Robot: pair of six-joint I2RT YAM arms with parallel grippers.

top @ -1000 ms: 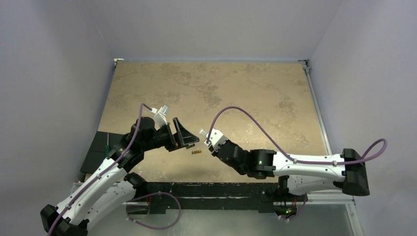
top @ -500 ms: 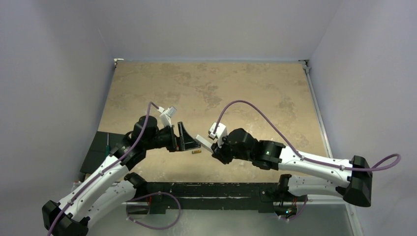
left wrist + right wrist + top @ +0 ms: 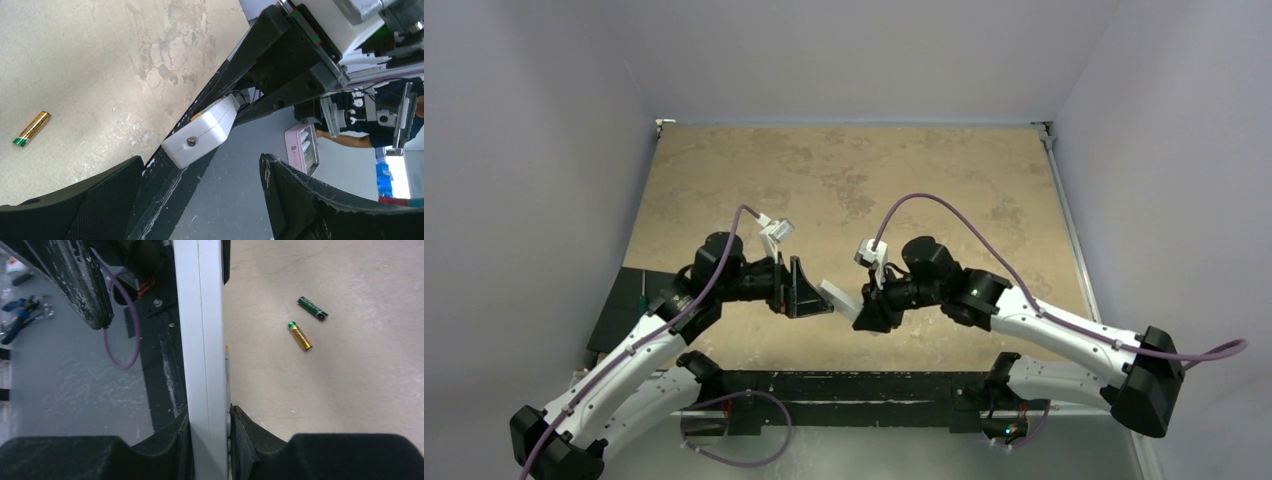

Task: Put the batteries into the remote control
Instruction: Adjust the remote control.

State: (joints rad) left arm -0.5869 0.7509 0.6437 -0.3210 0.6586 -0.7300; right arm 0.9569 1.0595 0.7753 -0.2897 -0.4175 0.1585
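**Remote clamped in right claw, left claw wide open at its free end**

- My right gripper [image 3: 865,311] is closed on the remote control [image 3: 837,299]. It pinches one end, with the pads on the two broad faces. In the right wrist view the white bar runs edge-on straight out from between my fingertips [image 3: 183,426].
- The remote is off the table [image 3: 844,180], slanting up from the right gripper toward my left gripper [image 3: 808,291].
- My left jaws are spread wide, and the remote's free end [image 3: 202,132] sits at their mouth. Neither finger [image 3: 102,200] looks to be touching it in the left wrist view. From the top view I can't confirm that.
- The gold battery [image 3: 300,336] and the dark green battery [image 3: 312,308] both lie loose on the table, off to the remote's button side. They are near each other but not touching, the dark one further toward the remote's free end.
- The left wrist view catches only the gold battery [image 3: 31,128], well apart from the remote.
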